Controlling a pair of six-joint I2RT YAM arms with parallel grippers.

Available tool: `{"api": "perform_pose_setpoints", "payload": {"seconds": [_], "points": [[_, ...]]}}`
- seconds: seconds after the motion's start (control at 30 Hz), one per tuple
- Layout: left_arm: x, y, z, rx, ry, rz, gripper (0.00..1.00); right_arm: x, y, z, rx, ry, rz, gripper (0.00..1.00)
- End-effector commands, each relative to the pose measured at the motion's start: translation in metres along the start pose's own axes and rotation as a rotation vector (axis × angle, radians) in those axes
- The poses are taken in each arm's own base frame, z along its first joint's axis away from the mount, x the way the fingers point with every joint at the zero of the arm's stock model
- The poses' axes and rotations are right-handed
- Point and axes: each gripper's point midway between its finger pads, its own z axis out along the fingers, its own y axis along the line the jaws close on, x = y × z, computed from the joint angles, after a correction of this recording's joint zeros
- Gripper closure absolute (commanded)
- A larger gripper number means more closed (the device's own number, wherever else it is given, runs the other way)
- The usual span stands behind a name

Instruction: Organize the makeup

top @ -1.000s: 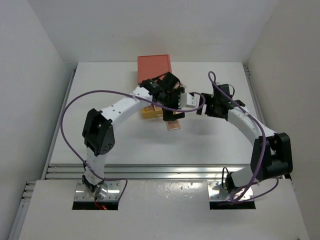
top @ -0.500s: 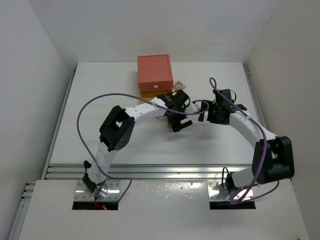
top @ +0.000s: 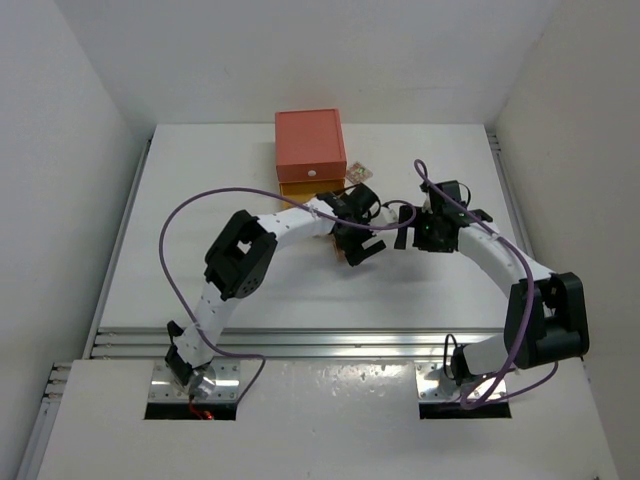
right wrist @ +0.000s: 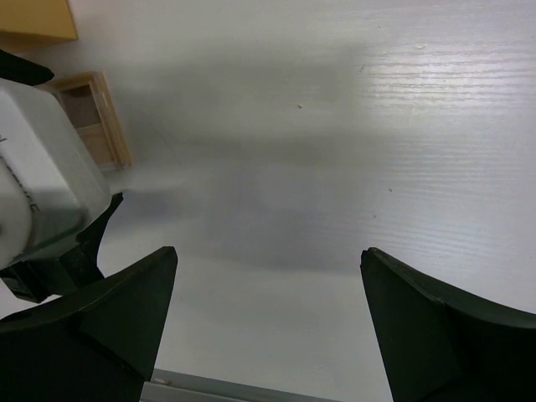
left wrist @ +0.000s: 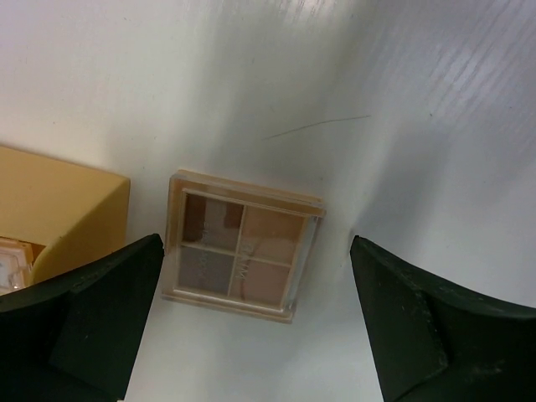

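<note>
The square palette is found lying flat on the table, just beside the corner of the yellow drawer, lid up and four pans showing. It is judged light, rigid and smooth-sided, with a clear lid that might scratch or spring open. A grip across two opposite side edges is advised. Because the case is so low, the fingers would have to be brought almost to the table.

The left gripper is spread wide with a finger on either side of the palette; no contact is seen. The drawer wall stands close to one finger and may be struck.

The right gripper is spread and empty, further from the drawer than the palette.
</note>
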Motion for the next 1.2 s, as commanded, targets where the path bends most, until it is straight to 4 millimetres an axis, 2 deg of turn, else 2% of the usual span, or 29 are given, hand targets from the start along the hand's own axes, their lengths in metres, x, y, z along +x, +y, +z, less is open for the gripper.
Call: {"api": "perform_pose_setpoints", "payload": {"seconds": [0.0,0.17,0.2,0.27,0.3,0.33,0.47,0.57,0.73,0.87,1.0,1.03,1.1,1.13,1.17], "points": [[0.020,-0.006,0.013,0.039,0.038,-0.027,0.00,-0.015,0.009,-0.011,-0.036,-0.050,-0.039,0.09],[0.027,-0.018,0.017,0.110,0.038,0.021,0.03,-0.017,0.009,-0.012,-0.035,-0.050,-0.045,0.09],[0.038,-0.029,0.021,0.138,0.063,0.044,0.04,-0.016,0.009,-0.013,-0.035,-0.050,-0.045,0.09],[0.039,-0.040,0.013,0.173,0.049,0.111,0.04,-0.015,0.008,-0.013,-0.032,-0.043,-0.049,0.09],[0.050,-0.049,0.012,0.190,0.074,0.136,0.04,-0.017,0.008,-0.013,-0.029,-0.048,-0.057,0.09],[0.052,-0.055,0.010,0.197,0.077,0.157,0.04,-0.016,0.007,-0.014,-0.026,-0.048,-0.058,0.09],[0.055,-0.061,0.006,0.181,0.089,0.177,0.06,-0.018,0.005,-0.014,-0.017,-0.052,-0.060,0.09],[0.063,-0.056,0.012,0.155,0.122,0.178,0.18,-0.019,0.005,-0.015,-0.014,-0.054,-0.064,0.09],[0.058,-0.052,0.014,0.158,0.108,0.170,0.48,-0.026,0.005,-0.019,-0.003,-0.074,-0.066,0.09],[0.044,-0.051,0.002,0.158,0.078,0.172,0.56,-0.029,0.005,-0.020,-0.003,-0.083,-0.056,0.09],[0.002,-0.044,-0.041,0.159,-0.025,0.164,0.57,-0.044,0.008,-0.024,0.001,-0.114,-0.058,0.09],[-0.008,-0.036,-0.054,0.157,-0.059,0.142,0.59,-0.049,0.010,-0.027,-0.005,-0.128,-0.060,0.09],[-0.042,-0.017,-0.097,0.143,-0.179,0.117,0.59,-0.063,0.011,-0.028,-0.007,-0.158,-0.068,0.09],[-0.050,-0.010,-0.111,0.133,-0.211,0.111,0.59,-0.074,0.015,-0.030,-0.014,-0.184,-0.076,0.09],[-0.063,0.010,-0.137,0.088,-0.271,0.090,0.59,-0.084,0.016,-0.031,-0.015,-0.200,-0.075,0.09]]}}
